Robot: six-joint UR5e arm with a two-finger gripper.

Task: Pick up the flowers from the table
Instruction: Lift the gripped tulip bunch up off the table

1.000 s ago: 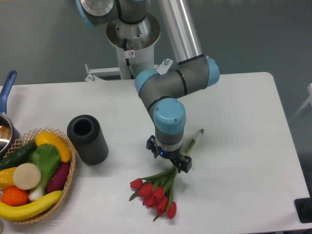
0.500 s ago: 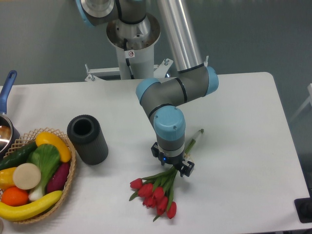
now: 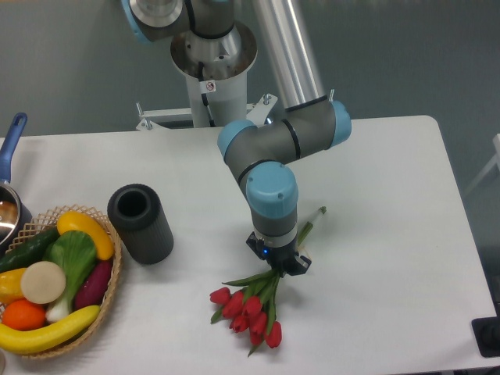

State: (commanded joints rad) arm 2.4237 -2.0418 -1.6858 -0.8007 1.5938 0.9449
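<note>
**Gripper closed in on the flower stems; bunch shifted, lift not yet confirmed**

Change noted: across the last second the gripper [image 3: 279,262] has come down onto the stems of the flowers [image 3: 251,312] and its jaws, set wider apart a second ago, now sit drawn in tight about the stem bundle. The bunch has moved with it: the red buds lie slightly lower and more gathered than a second ago, and the leaves just below the gripper have bent upward. Judgement: the grasp step is in hand or just made. The fingers appear clamped around the stems, though the wrist hides the contact itself, so a firm hold cannot be verified.

Position of the flowers: the buds appear to rest on the table [image 3: 391,234], toward its front edge, below and left of the gripper. The cut ends of the stems stick out past the gripper, up and to the right. No clear gap shows under the buds, so the pick-up is not yet done.

Arm pose: the forearm comes down steeply from the upper left, the wrist folds at the blue-capped joints, and the tool points down at the table, roughly vertical over the stems.

Nearby: a black cylinder [image 3: 141,223] stands well to the left, and a basket [image 3: 112,290] of produce beyond it. Neither is near the lift path.
</note>
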